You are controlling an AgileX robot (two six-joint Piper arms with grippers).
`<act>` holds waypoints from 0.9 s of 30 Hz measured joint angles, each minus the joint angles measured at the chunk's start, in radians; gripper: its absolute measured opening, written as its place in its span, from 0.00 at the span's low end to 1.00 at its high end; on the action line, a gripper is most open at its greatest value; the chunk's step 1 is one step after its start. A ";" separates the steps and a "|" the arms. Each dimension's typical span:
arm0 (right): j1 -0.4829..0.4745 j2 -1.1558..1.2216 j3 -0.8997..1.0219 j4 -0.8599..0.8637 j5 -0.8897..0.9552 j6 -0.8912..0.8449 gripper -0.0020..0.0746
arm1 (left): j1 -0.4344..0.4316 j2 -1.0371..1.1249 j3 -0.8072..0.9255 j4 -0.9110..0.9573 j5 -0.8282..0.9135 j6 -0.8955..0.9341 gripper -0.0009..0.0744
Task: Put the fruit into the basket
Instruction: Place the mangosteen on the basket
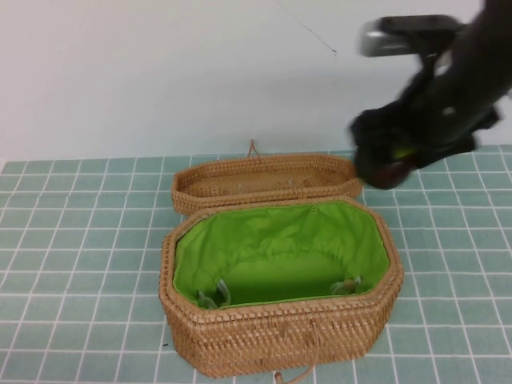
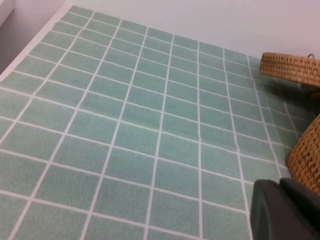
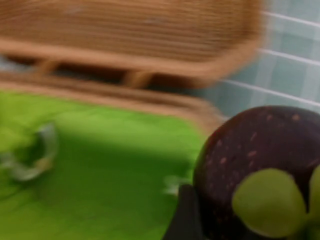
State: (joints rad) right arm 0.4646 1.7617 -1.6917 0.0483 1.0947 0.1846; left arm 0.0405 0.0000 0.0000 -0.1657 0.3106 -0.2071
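Observation:
The tan woven basket (image 1: pixel 280 336) stands open in the middle of the table, with its green lining (image 1: pixel 280 248) showing and its lid (image 1: pixel 264 180) lying back behind it. My right gripper (image 1: pixel 392 164) is shut on the dark maroon fruit (image 1: pixel 390 172) and holds it in the air over the basket's far right corner, by the lid's right end. In the right wrist view the fruit (image 3: pixel 250 150) with its yellow-green leaves (image 3: pixel 267 202) fills the near corner, above the green lining (image 3: pixel 100 175). My left gripper (image 2: pixel 285 212) shows only as a dark edge next to the basket's wall (image 2: pixel 307 155).
The table is covered in a pale green tiled cloth (image 1: pixel 80 240). A white wall rises behind. The basket's loop clasp (image 1: pixel 253 147) sticks up behind the lid. Two small clips (image 1: pixel 210 298) sit inside the lining near the front wall.

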 joint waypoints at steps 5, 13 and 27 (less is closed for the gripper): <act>0.147 0.057 -0.002 0.007 -0.021 0.002 0.77 | 0.000 0.000 0.000 0.000 0.000 0.000 0.01; 0.206 0.241 -0.002 -0.010 -0.074 0.030 0.77 | 0.000 0.000 0.000 0.000 0.000 0.000 0.01; 0.206 0.369 -0.002 -0.019 -0.074 0.030 0.83 | 0.000 0.000 0.000 0.000 0.000 0.000 0.01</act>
State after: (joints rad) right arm 0.6708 2.1304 -1.6941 0.0295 1.0204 0.2151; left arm 0.0405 0.0000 0.0000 -0.1657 0.3106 -0.2071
